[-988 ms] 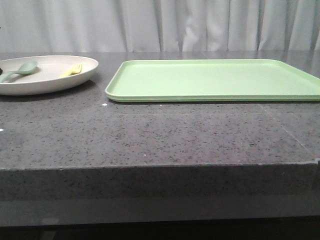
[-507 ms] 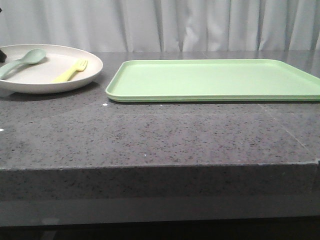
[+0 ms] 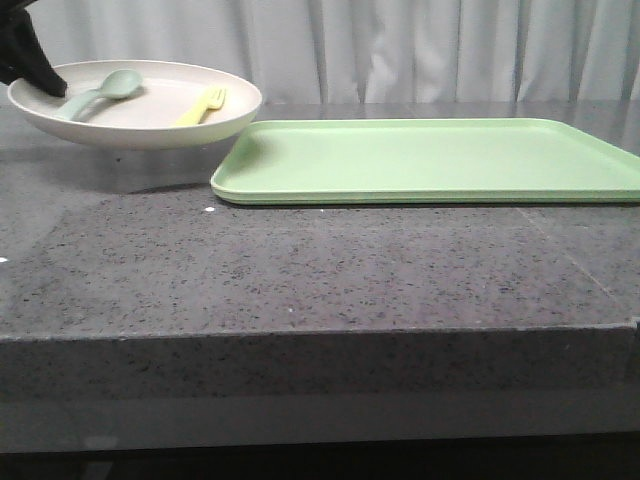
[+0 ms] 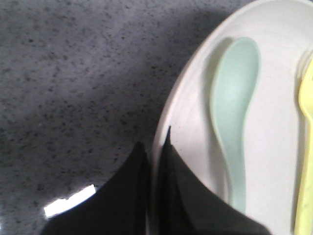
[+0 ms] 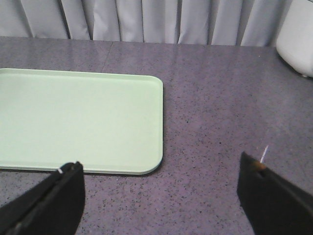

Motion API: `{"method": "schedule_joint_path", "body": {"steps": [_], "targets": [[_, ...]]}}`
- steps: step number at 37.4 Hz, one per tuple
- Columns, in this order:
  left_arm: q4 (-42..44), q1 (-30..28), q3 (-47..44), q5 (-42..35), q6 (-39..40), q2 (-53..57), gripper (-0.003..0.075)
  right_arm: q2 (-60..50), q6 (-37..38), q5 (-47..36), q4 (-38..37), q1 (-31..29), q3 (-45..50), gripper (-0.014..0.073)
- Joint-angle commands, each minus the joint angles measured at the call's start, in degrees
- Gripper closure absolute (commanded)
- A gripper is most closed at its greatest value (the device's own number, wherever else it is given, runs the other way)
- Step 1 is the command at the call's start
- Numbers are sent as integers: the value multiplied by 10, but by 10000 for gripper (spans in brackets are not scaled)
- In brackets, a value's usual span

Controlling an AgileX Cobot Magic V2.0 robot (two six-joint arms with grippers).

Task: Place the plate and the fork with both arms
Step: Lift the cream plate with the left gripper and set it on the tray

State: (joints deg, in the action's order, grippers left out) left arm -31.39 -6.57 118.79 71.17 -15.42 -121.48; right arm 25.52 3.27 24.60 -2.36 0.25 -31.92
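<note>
Left gripper (image 4: 155, 161) pinches the rim of the plate (image 3: 150, 125), airborne at the tray's (image 3: 430, 160) nine o'clock. The fork (image 3: 202, 104) and spoon (image 3: 98, 92) ride loose inside; tilting likely spills them. Right gripper (image 5: 161, 193) waits, jaws spread wide.

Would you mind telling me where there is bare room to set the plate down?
The whole light-green tray is bare, as is the grey counter between the tray's front edge and the table edge. The plate itself is crowded: spoon and fork lie in it, and the left claw grips its rim.
</note>
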Motion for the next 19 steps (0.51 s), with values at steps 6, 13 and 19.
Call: {"method": "schedule_joint_path", "body": {"steps": [6, 13, 19], "targets": [[-42, 60, 20, -9, 48, 33, 738, 8, -6, -44, -7, 1, -21, -58], [-42, 117, 20, -43, 89, 33, 738, 8, -6, -44, -7, 1, -21, -58], [-42, 162, 20, -82, 131, 33, 738, 8, -6, -44, -7, 1, -21, -58]]}}
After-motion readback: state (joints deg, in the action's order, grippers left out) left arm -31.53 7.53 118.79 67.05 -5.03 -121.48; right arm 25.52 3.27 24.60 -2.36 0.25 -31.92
